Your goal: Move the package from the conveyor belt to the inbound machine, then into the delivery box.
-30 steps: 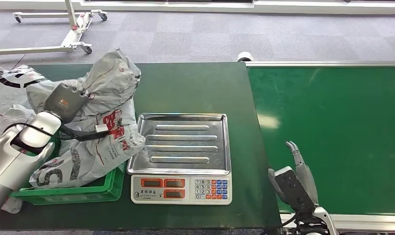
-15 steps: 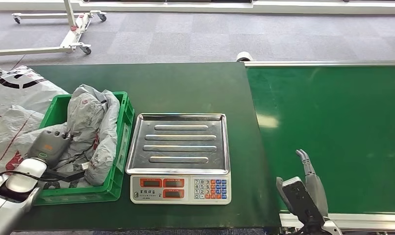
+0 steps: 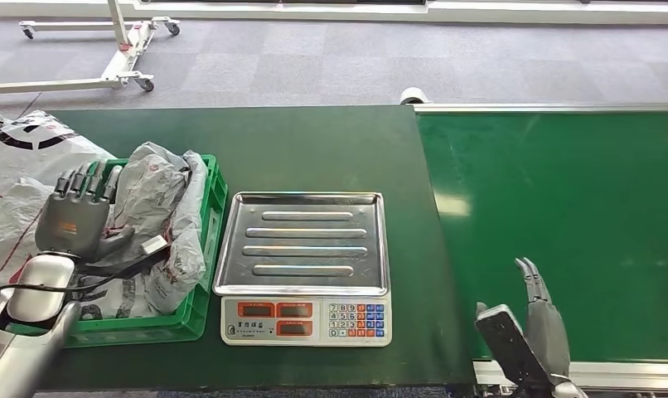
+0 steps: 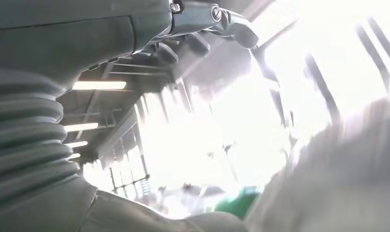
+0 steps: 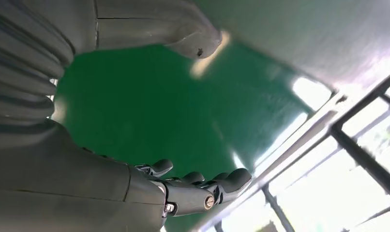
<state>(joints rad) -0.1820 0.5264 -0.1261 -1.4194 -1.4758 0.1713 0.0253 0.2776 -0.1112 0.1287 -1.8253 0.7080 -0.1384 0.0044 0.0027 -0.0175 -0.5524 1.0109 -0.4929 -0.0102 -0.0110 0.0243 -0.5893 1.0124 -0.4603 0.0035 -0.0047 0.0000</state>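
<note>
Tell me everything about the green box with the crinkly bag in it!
The green crate is a plastic bin with slotted sides, sitting flat on the dark green table at the left, right beside the silver scale. A crumpled grey plastic package with red and white markings fills it and bulges above its rim. The robot's left hand hangs over the crate's left part, fingers spread, gripping nothing. More grey bags lie against its far left side.

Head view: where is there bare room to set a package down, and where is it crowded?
Free: the ribbed steel scale tray, the dark green tabletop behind it, and the bright green conveyor belt ahead of the right robot hand. Crowded: the green plastic crate, stuffed with grey plastic mailer bags under the left robot hand.
</note>
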